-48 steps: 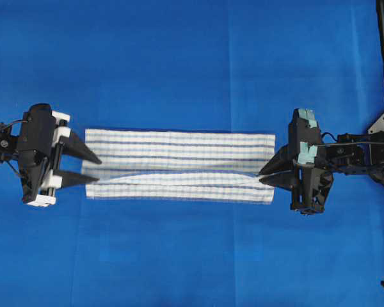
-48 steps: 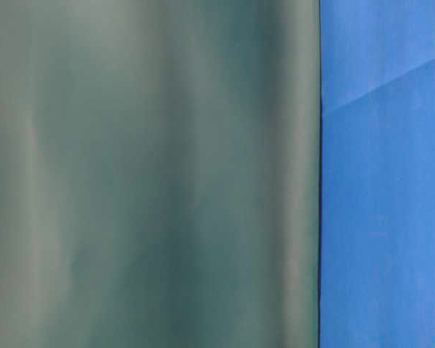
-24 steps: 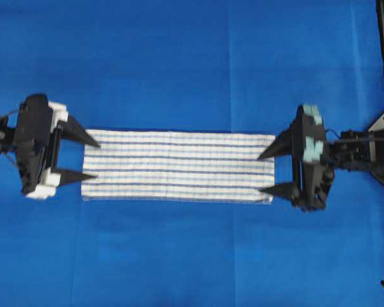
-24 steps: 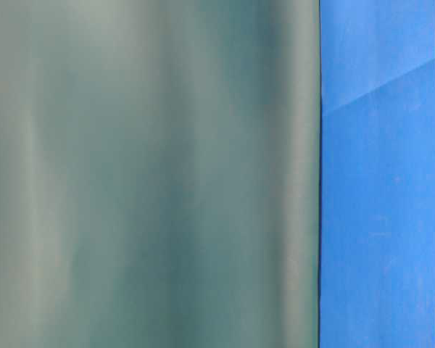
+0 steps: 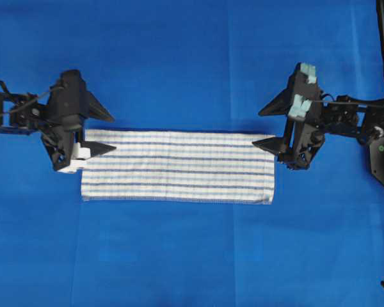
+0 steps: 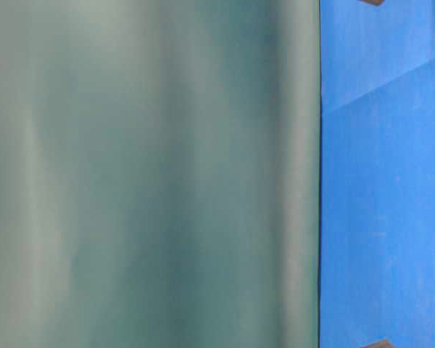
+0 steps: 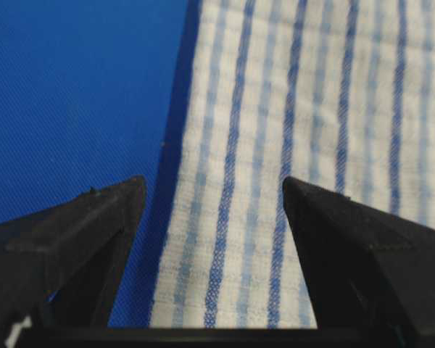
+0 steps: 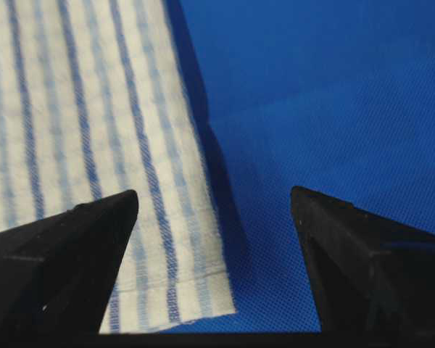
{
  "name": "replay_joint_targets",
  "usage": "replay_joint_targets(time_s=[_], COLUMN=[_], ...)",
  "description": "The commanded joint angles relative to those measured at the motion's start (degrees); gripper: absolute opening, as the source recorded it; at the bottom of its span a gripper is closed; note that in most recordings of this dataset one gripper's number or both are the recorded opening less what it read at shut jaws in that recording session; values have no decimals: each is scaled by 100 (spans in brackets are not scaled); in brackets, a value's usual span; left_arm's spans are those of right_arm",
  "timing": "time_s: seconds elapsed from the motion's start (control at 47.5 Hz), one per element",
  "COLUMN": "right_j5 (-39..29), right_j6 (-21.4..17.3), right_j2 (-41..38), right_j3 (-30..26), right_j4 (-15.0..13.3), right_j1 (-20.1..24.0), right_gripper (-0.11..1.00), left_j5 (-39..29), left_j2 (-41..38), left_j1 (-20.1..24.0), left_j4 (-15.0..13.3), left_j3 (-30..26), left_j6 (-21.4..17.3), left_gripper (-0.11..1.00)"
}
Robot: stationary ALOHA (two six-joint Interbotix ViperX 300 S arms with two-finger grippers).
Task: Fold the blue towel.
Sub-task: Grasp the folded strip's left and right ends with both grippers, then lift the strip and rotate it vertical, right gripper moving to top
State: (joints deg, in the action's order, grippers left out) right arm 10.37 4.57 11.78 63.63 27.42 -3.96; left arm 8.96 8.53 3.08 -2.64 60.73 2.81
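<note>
Looking down from overhead, we count one white rectangular woven towel with thin blue stripes (image 5: 178,167), lying flat on the plain solid-blue table covering (image 5: 192,57), its long axis running left to right and its stripes following that length. We see two grippers. Our left gripper (image 5: 107,133) sits at the towel's left short end near the far corner, jaws spread wide and holding nothing. Our right gripper (image 5: 262,127) sits at the right short end near the far corner, jaws likewise wide apart and empty.

At table level, a blurred grey-green surface (image 6: 152,174) fills most of the view, so we can barely judge anything; a strip of blue covering shows at the right.

From the left wrist, the two black fingertips (image 7: 94,225) straddle the towel's long edge, one over the covering, one over cloth.

From the right wrist, two fingertips (image 8: 80,239) bracket the towel's corner.
</note>
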Motion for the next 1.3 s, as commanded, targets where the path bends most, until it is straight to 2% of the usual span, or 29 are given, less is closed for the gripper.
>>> replay_joint_targets(time_s=[0.0,0.126,0.231,0.294,0.358,0.442,0.526,0.61,0.652,0.926,1.199,1.283], right_j5=[132,141,141,141,132,105,88,97,88,18,-642,-809], right_j6=[9,9,9,9,9,9,9,9,9,9,18,18], right_j2=[-220,-659,-817,-844,-835,-835,-835,-835,-835,-650,527,844], right_j3=[-141,-255,-325,-325,-316,-316,-325,-316,-316,-343,-343,-325], right_j4=[9,9,0,0,0,0,0,0,0,0,-9,-9], right_j1=[-9,26,132,185,220,237,281,316,325,325,325,316], right_gripper=[91,90,85,77,61,37,16,4,4,4,4,4], left_j5=[70,141,158,141,114,105,97,70,44,-308,-1450,-1547], left_j2=[-158,-536,-800,-896,-949,-958,-958,-958,-958,-694,501,747], left_j1=[9,9,9,9,9,0,0,-35,-70,-123,-202,-272], left_j4=[9,9,9,9,9,9,9,9,9,18,9,9], left_j3=[-114,-141,-202,-237,-272,-316,-299,-290,-290,-334,-624,-668], left_j6=[-9,0,35,53,53,53,62,53,53,53,18,18], left_gripper=[71,71,71,69,65,50,27,8,3,3,3,3])
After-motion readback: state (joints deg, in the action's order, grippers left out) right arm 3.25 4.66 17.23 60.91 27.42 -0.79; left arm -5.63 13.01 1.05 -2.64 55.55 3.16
